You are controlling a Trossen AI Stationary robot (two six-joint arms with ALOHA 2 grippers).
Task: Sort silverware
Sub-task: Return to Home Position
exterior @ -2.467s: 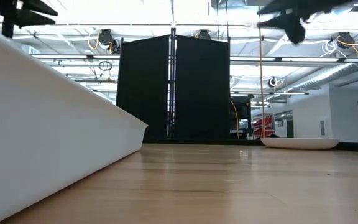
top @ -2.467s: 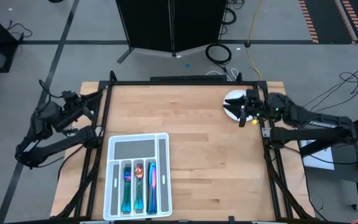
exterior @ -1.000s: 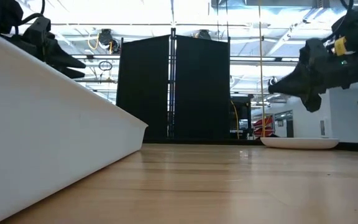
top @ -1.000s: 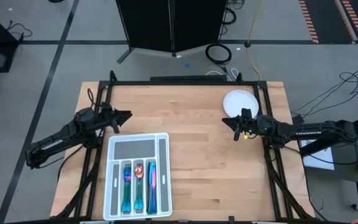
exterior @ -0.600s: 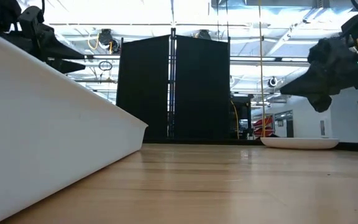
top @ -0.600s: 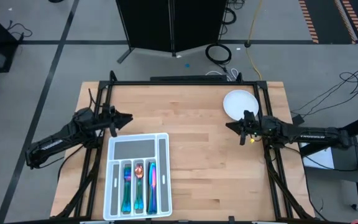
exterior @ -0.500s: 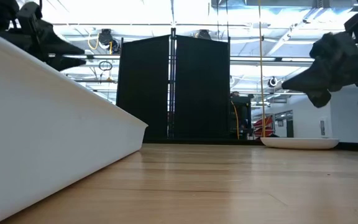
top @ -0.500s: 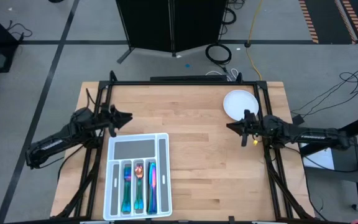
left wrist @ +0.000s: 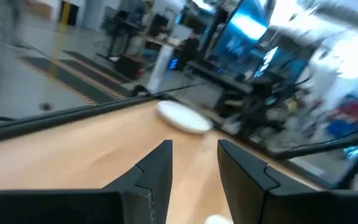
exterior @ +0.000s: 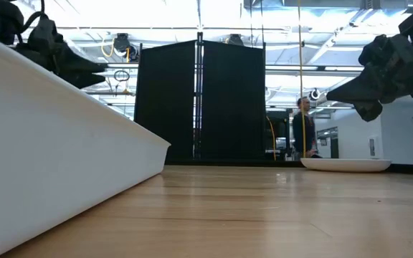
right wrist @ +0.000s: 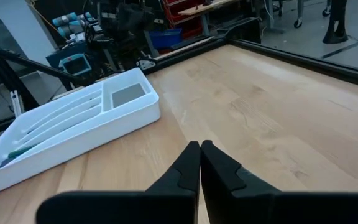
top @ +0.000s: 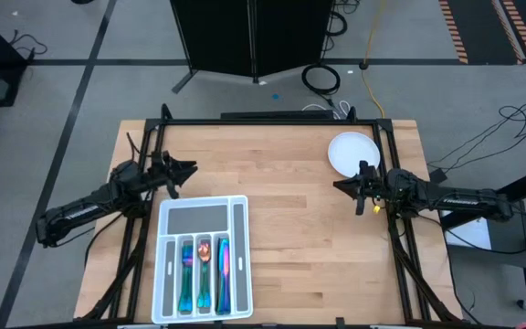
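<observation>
- A robotics lab in an industrial hall.
- Grey concrete floor [top: 62, 55], striped hazard tape [top: 453, 27], coiled cable [top: 322, 78].
- Exposed ceiling pipes [exterior: 364, 82], black partition [exterior: 199, 100].

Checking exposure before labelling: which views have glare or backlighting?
Low view: ceiling lights blown out, left tool and right tool backlit into silhouettes. Left wrist view: bright glare beyond the table. High view: evenly lit, no glare.

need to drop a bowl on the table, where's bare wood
Widest bare wood: the middle of the table, between the tray and the right gripper. Also bare along the far edge, left of the plate. Crowded: the tray's silverware slots, left gripper just beyond it.
</observation>
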